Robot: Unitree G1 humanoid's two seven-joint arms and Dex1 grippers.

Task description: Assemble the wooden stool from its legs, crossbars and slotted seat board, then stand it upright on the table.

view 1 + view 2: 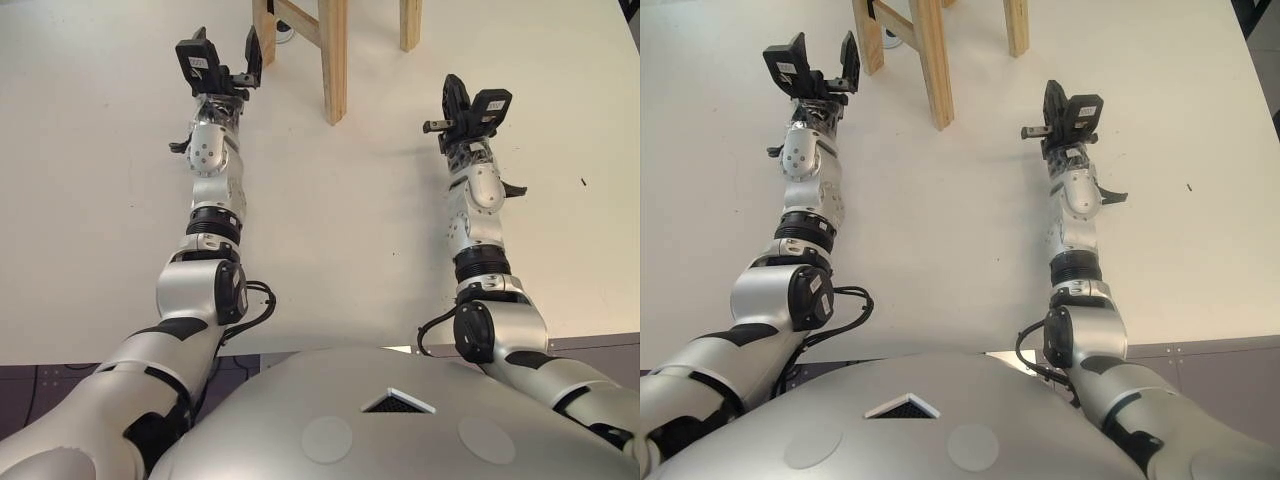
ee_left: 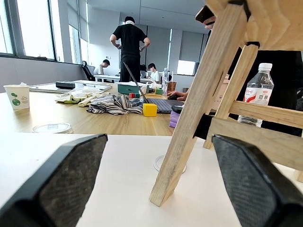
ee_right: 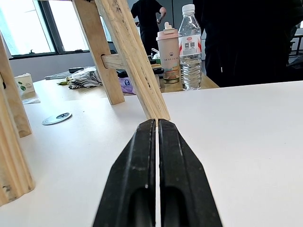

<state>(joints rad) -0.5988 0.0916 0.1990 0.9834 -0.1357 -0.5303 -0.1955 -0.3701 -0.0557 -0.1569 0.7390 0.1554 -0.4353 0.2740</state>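
Wooden stool stands on its legs at upper centre of the frame, legs upright and running off the top edge; left gripper spread wide, empty, just left of a leg, your nearer arm; right gripper pinched closed on nothing, apart at upper right; bare table lower down gives you room; assembly looks done

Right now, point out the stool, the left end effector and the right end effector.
stool (image 1: 333, 60): left eye view, nearest leg.
left end effector (image 1: 225, 50): left eye view, gap between fingertips.
right end effector (image 3: 156, 124): right wrist view, closed fingertips.
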